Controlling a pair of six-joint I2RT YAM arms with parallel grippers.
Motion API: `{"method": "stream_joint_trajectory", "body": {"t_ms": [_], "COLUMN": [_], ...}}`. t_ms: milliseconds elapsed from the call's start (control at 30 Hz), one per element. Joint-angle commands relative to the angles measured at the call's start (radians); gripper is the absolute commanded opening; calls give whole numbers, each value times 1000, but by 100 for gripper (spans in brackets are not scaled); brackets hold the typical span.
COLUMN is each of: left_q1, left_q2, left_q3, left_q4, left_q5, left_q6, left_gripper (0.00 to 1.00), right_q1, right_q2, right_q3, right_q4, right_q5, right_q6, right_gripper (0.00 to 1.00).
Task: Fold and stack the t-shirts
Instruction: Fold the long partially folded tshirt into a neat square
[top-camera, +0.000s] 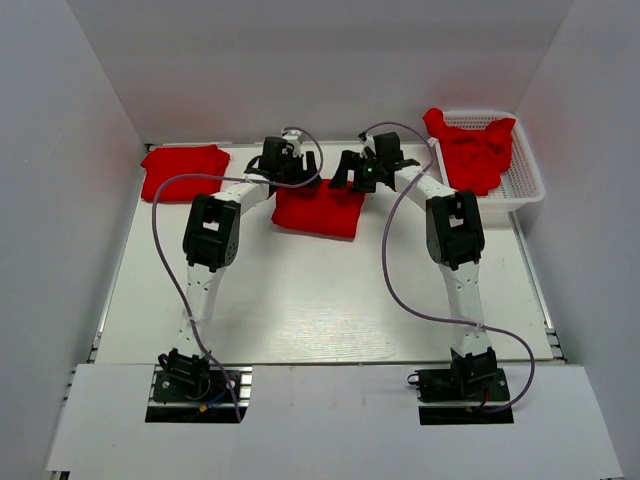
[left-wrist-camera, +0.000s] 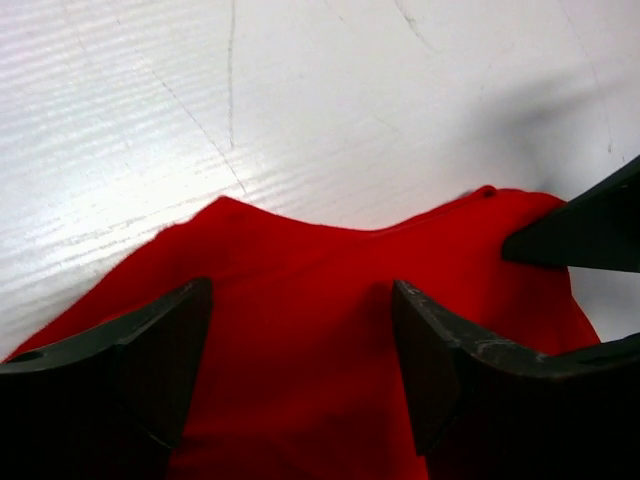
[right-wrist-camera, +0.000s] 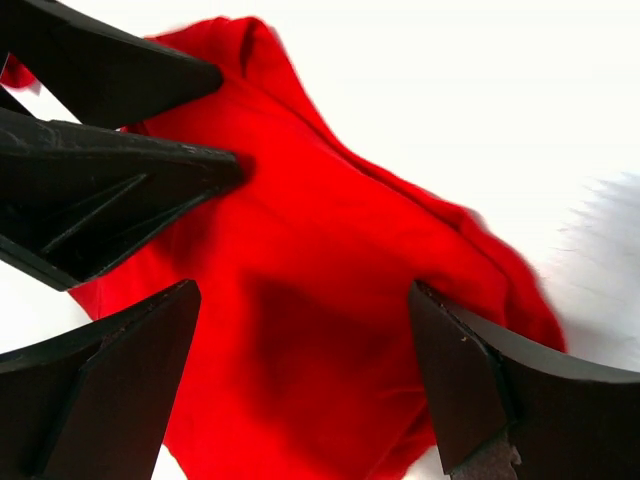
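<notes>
A folded red t-shirt (top-camera: 318, 212) lies on the white table at the back middle. It fills the left wrist view (left-wrist-camera: 320, 300) and the right wrist view (right-wrist-camera: 330, 300). My left gripper (top-camera: 300, 172) hovers over its far left edge, jaws open and empty (left-wrist-camera: 300, 330). My right gripper (top-camera: 345, 172) hovers over its far right edge, jaws open and empty (right-wrist-camera: 300, 340). Another folded red t-shirt (top-camera: 184, 168) lies at the back left. Crumpled red t-shirts (top-camera: 476, 150) fill the basket at the back right.
A white mesh basket (top-camera: 528, 190) stands at the back right corner. White walls close in the table on three sides. The arm bases (top-camera: 195, 385) sit at the near edge, with cables looping over the table.
</notes>
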Motion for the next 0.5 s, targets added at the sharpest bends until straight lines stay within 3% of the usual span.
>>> {"method": "stream_joint_trajectory", "body": {"t_ms": [0, 100, 300, 467], "left_q1": [19, 19, 19, 19], "left_q2": [10, -36, -145, -238], "left_q3": [53, 76, 148, 116], "left_q4": [-22, -22, -114, -252], "left_q5": [-36, -36, -76, -207], "left_q6": [-1, -1, 12, 72], "left_gripper": [82, 100, 100, 100], "right_q1": [-24, -24, -18, -11], "right_q2": [7, -13, -156, -269], "right_q3": [-7, 5, -12, -90], "right_q4": [47, 33, 23, -7], "right_q5": [38, 8, -32, -25], "right_q6": [48, 24, -28, -85], "right_gripper": [90, 90, 90, 90]}}
